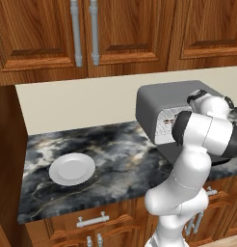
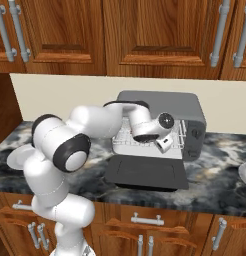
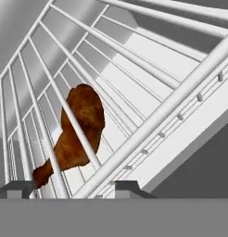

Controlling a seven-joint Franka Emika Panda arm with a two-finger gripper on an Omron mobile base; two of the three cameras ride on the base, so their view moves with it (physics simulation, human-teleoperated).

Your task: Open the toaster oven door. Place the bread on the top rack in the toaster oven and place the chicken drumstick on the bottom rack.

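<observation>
resting on dark marbled counter [image 1: 111, 149]: toaster oven [image 2: 192, 112], grey, against back wall. toaster oven door [image 2: 145, 172] folded down flat over counter edge. wire racks visible inside cavity. chicken drumstick [image 3: 79, 132] lying on bottom rack [image 3: 28, 115], seen through bars of top rack [image 3: 167, 111], thin bone end toward left fingertip. gripper [image 3: 74, 189] at oven mouth, jaws apart, clamped on nothing. white plate [image 1: 72, 169] well to left on counter. bread not located.
</observation>
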